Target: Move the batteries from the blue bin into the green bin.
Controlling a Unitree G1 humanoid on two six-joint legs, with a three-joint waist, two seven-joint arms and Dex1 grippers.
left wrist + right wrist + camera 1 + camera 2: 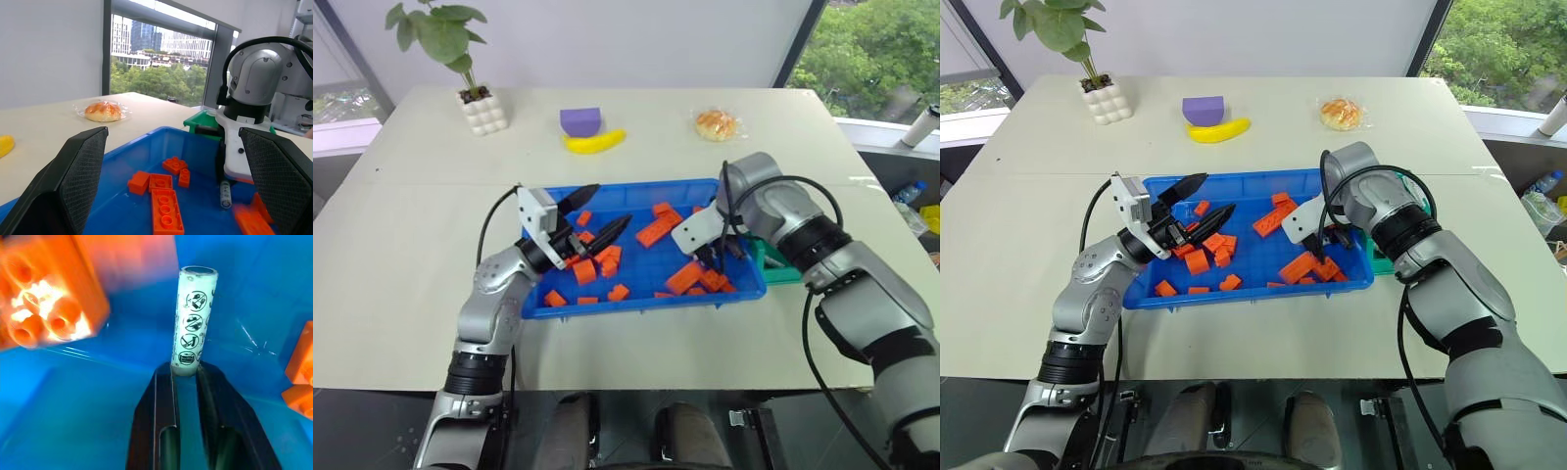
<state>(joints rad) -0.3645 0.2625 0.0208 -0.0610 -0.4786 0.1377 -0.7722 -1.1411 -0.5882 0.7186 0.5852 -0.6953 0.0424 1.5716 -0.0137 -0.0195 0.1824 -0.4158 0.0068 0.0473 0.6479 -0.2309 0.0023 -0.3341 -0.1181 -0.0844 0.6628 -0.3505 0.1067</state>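
Battery (193,323), small, stiff and smooth, sits pinched at one end in our right gripper (185,374) jaws above the blue bin (636,192); it may swivel. Left gripper (590,213) jaws gape empty.

Bystander objects on the pale beige worktop (411,255)

Scattered orange rectangular toy blocks (658,231) with studded tops lie in loose clusters, some singly, some touching. At the far side of the worktop a green leafy plant (438,34) stands upright in a white bubbled pot (482,111) toward the left corner. Near the middle of the far side a purple block with a rounded top (579,120) sits just behind a yellow banana (594,141), the two touching or nearly so. Further right, well apart from them, lies a golden bread roll in a clear plastic wrapper (716,123). Beyond the worktop a white wall and windows give onto green trees (871,49).
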